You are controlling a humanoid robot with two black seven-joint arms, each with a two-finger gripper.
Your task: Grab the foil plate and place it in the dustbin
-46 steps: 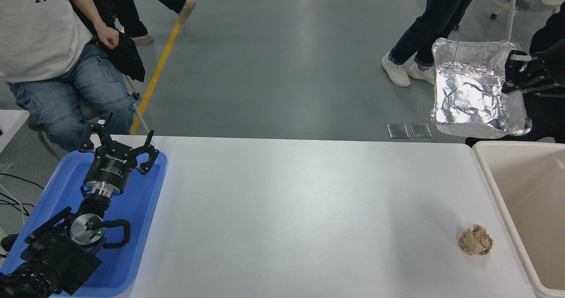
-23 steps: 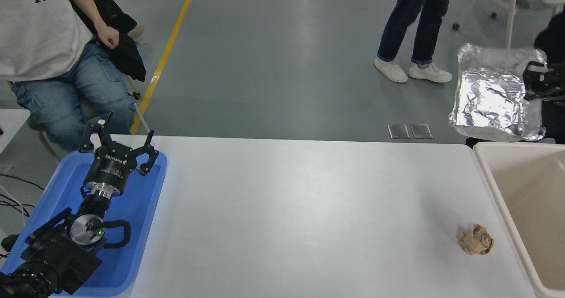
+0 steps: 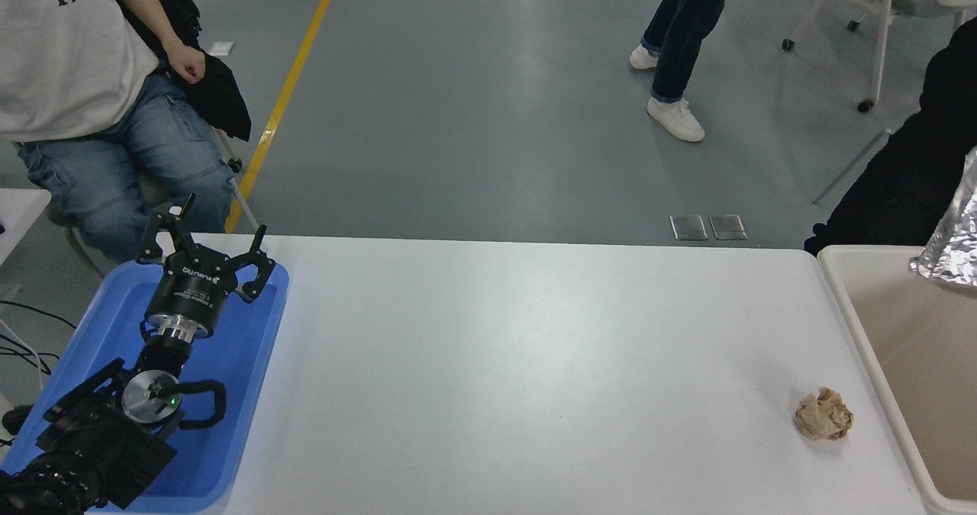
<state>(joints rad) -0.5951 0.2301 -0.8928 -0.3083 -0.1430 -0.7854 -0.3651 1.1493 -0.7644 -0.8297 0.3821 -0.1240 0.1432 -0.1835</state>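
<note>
Only a corner of the foil plate [image 3: 956, 240] shows, shiny and crinkled, at the right edge of the picture. It hangs over the far part of the cream dustbin [image 3: 866, 347], which stands at the table's right end. What holds the plate is cut off by the picture's edge, and the right gripper is out of view. My left gripper [image 3: 207, 233] is parked over the blue tray [image 3: 252, 362] at the lower left, its fingers spread open around nothing.
A crumpled brown paper ball [image 3: 823, 415] lies on the white table [image 3: 519, 362] near the dustbin. A person sits at the far left, another walks on the floor beyond, and a dark shape [image 3: 893, 187] stands behind the bin.
The foil plate has moved right and down, from above the floor beyond the table to over the dustbin, mostly leaving the picture. The right gripper holding it has left the view. The left arm stayed put.
</note>
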